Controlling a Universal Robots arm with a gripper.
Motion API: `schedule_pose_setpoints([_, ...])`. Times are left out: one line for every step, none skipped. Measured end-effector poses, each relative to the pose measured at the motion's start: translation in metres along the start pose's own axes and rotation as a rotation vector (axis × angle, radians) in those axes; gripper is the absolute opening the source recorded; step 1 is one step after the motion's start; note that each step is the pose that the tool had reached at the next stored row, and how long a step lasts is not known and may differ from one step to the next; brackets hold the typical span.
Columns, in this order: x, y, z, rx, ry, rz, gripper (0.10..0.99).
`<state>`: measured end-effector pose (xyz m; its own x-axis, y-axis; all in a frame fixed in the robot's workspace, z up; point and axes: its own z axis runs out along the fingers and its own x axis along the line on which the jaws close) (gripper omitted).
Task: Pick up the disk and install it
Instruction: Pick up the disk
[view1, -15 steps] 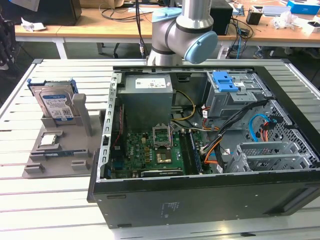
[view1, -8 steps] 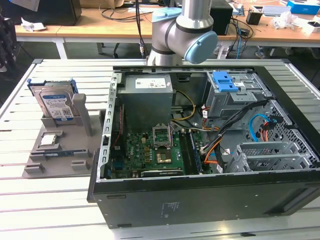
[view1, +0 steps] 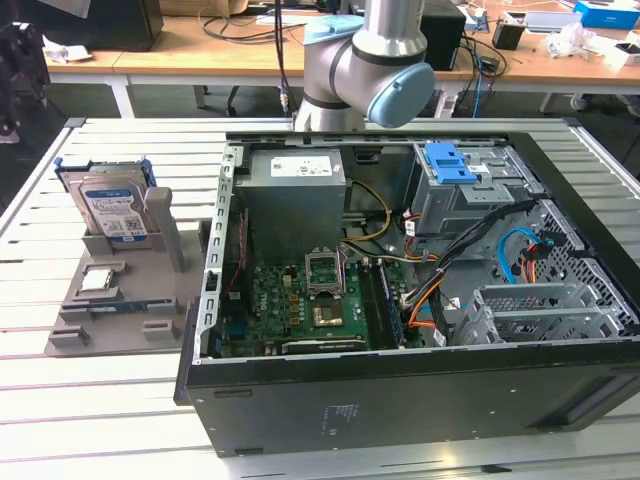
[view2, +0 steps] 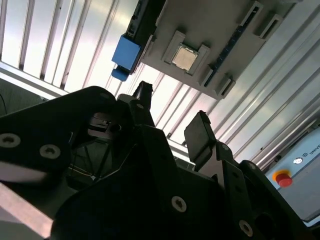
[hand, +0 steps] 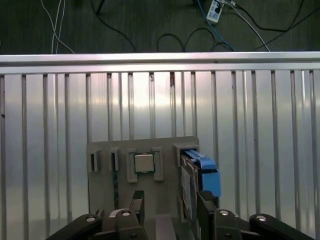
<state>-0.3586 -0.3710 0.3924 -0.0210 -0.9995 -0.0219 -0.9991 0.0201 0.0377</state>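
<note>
Spread, empty fingers (hand: 137, 205) are hovering above the edge-standing disk (hand: 202, 172), which is sitting beneath one finger, not between them.

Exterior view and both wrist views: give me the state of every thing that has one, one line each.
Disk: upright on edge in the grey stand, not gripped.
Gripper: open, empty, near the stand.
Processor chip: lying flat in its recess on the stand.
Computer case: side open, interior exposed.
</note>
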Motion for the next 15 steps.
schedule_pose_setpoints([-0.0015,-0.0009,0.0001,0.0,0.0001,-0.003,0.537])
schedule_pose_setpoints([-0.0028,-0.0016,0.0001,0.0,0.0002,-0.005,0.537])
schedule_pose_setpoints([-0.0043,-0.0024,0.0001,0.0,0.0003,-0.008,0.537])
schedule_pose_setpoints([-0.0057,-0.0032,0.0001,0.0,0.0004,-0.01,0.537])
schedule_pose_setpoints([-0.0074,-0.004,0.0002,0.0,0.0005,-0.012,0.537])
schedule_pose_setpoints([-0.0091,-0.0048,0.0002,0.0,0.0006,-0.014,0.537])
schedule_pose_setpoints([-0.0112,-0.0058,0.0003,0.0,0.0007,-0.018,0.537])
schedule_pose_setpoints([-0.0125,-0.0064,0.0004,0.0,0.0007,-0.02,0.537])
schedule_pose_setpoints([-0.0135,-0.0068,0.0004,0.0,0.0008,-0.021,0.537])
schedule_pose_setpoints([-0.0151,-0.0076,0.0005,0.0,0.0009,-0.024,0.537])
schedule_pose_setpoints([-0.0162,-0.0081,0.0005,-0.001,0.001,-0.026,0.537])
schedule_pose_setpoints([-0.0171,-0.0086,0.0006,-0.001,0.0011,-0.028,0.537])
schedule_pose_setpoints([-0.0184,-0.0094,0.0008,-0.001,0.0012,-0.031,0.537])
schedule_pose_setpoints([-0.019,-0.0098,0.0009,-0.001,0.0012,-0.033,0.537])
schedule_pose_setpoints([-0.0194,-0.0101,0.0011,-0.001,0.0013,-0.034,0.537])
